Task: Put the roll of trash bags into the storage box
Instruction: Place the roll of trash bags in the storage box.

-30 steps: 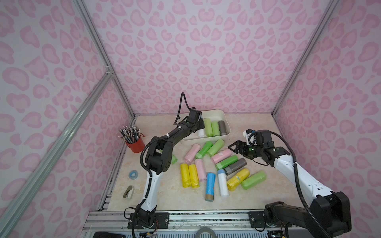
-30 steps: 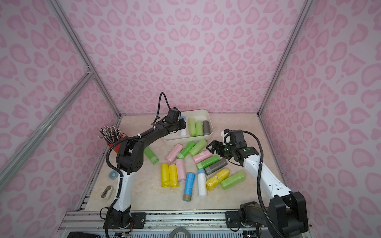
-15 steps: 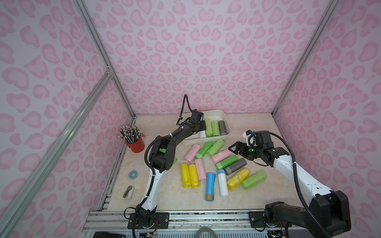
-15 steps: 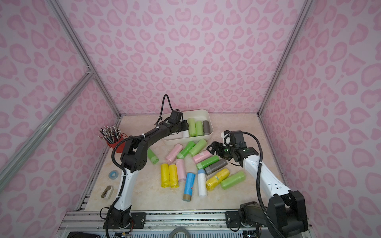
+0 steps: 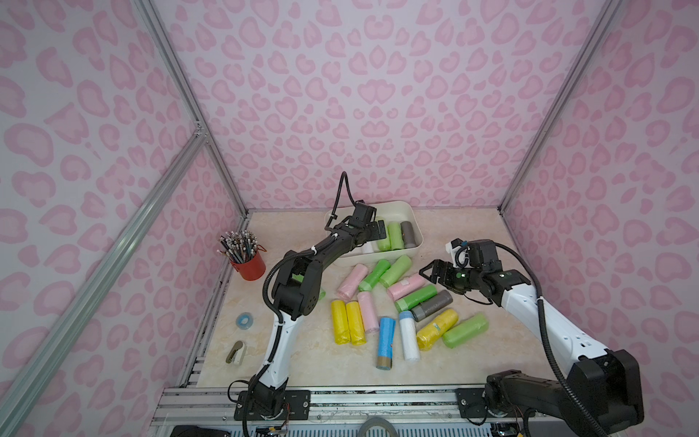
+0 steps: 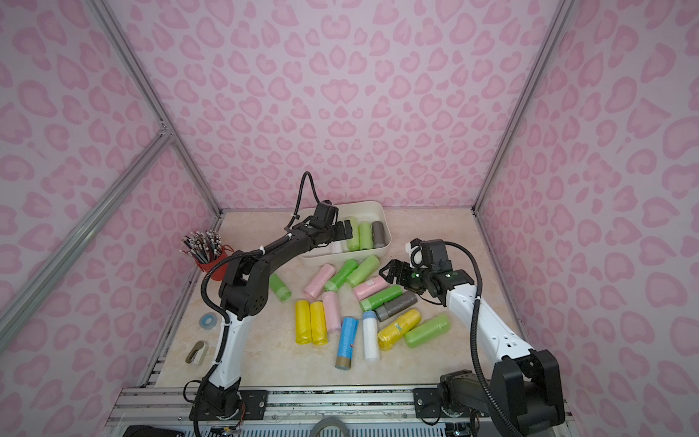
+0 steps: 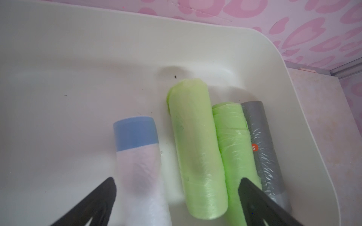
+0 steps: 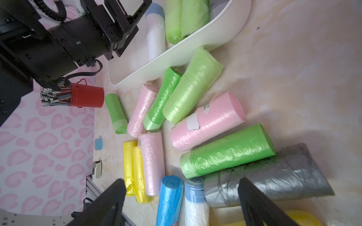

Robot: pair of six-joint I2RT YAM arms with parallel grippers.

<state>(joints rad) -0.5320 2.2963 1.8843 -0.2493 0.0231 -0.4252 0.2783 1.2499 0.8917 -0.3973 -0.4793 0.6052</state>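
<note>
The cream-white storage box (image 5: 393, 203) (image 6: 359, 204) (image 7: 137, 39) stands at the back of the table. My left gripper (image 5: 378, 230) (image 6: 346, 230) (image 7: 177, 180) hovers open over it, holding nothing. Under it in the box lies a white roll of trash bags with a blue band (image 7: 137, 152) (image 5: 367, 248), beside two green rolls (image 7: 195, 146) and a grey one (image 7: 262, 146). My right gripper (image 5: 429, 272) (image 6: 389, 270) (image 8: 182, 182) hangs open and empty above the loose rolls, near a pink one (image 5: 406, 285) and a green one (image 8: 227, 150).
Several loose rolls in pink, green, yellow, blue, white and grey (image 5: 431, 305) lie in front of the box. A red pencil cup (image 5: 251, 265) stands at the left. A small blue tape ring (image 5: 244, 321) and a stapler (image 5: 235, 353) lie near the left rail.
My left gripper has gone from shut to wide open and has shifted further over the box; the white roll now lies free in it. The right arm has not moved.
</note>
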